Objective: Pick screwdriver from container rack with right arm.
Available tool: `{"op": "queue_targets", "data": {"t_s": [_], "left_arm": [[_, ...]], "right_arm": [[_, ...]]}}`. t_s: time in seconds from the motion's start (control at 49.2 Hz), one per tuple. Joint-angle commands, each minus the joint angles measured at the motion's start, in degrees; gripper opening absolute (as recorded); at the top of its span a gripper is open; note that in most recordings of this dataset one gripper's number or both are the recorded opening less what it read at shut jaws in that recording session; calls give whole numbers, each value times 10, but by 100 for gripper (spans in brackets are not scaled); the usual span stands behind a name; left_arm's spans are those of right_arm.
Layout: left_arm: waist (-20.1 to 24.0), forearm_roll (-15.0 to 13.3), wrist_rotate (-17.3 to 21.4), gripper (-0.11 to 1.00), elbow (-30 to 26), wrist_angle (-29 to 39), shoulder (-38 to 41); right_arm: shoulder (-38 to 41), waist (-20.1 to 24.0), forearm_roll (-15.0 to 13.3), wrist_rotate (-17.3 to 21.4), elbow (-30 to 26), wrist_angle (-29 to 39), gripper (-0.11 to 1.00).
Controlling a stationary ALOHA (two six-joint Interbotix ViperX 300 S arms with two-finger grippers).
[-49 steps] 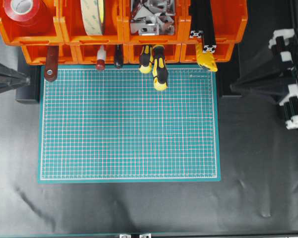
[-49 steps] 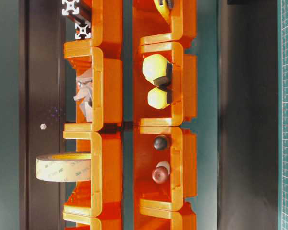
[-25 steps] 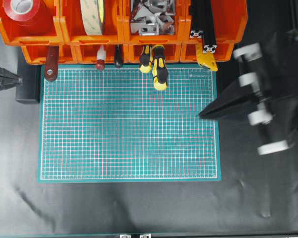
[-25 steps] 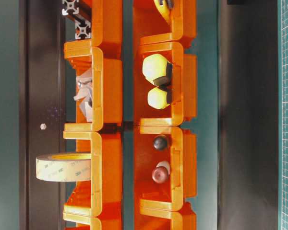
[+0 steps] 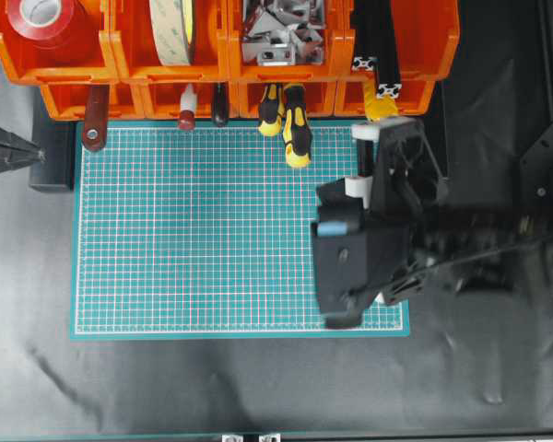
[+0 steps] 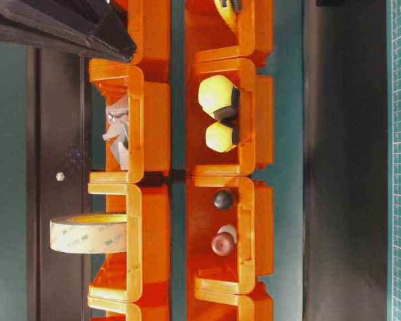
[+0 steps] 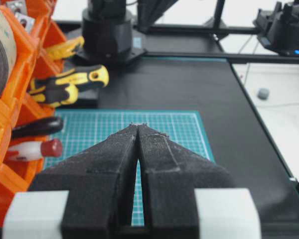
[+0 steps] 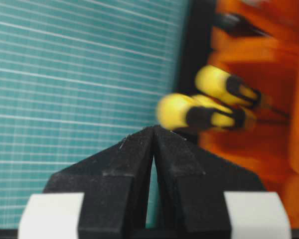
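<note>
Two tiers of bright orange plastic bins form the container rack along the top edge of the overhead view, with a green gridded cutting mat lying below it on the black-covered tabletop. From the lower tier, near the top centre of the frame, two yellow-and-black banded handles stick out side by side over the mat's upper edge; the longer one, reaching further down onto the mat, belongs to the screwdriver, and its shaft is hidden inside the bin. The shorter yellow-and-black handled tool lies just left of it.

The black jointed right arm stretches in from the right edge and is blurred, its wrist with white blocks hanging over the lower right part of the mat, well apart from the screwdriver. In the right wrist view, the right end effector has its two black fingers pressed together at the tips with nothing between them, and the screwdriver appears blurred just above and right of those tips, its butt end pointing left.

In the left wrist view, the left end effector is likewise closed and empty, its fingertips meeting over the mat; in the overhead view it sits at the left edge.
</note>
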Motion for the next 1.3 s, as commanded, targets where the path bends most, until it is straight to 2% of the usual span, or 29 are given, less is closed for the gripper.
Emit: {"op": "queue_targets", "data": {"t_s": [0.0, 0.122, 0.305, 0.386, 0.488, 0.589, 0.691, 0.752, 0.874, 0.955, 1.28], "left_arm": [[0, 2, -1, 0, -16, -2, 2], [0, 2, -1, 0, -13, -2, 3], [0, 2, -1, 0, -9, -2, 3], [0, 2, -1, 0, -8, -2, 3], [0, 2, -1, 0, -7, -2, 4], [0, 2, -1, 0, -6, -2, 4], [0, 2, -1, 0, -4, -3, 4], [0, 2, -1, 0, -3, -3, 5], [0, 3, -2, 0, -3, -3, 4], [0, 2, -2, 0, -3, -3, 4], [0, 2, -2, 0, -2, -2, 3]], "right_arm": [[3, 23, -70, 56, -1, 20, 0], [4, 38, -102, 107, 25, 22, 0], [6, 51, -120, 111, 46, 29, 0], [7, 51, -123, 110, 48, 31, 4], [11, 51, -129, 110, 54, 28, 20], [21, 51, -139, 110, 62, 31, 47], [38, 52, -165, 110, 72, 41, 76], [50, 52, -188, 111, 79, 49, 84], [69, 50, -229, 112, 82, 58, 82], [79, 44, -241, 113, 83, 56, 83], [105, 18, -244, 112, 84, 41, 83]]}}
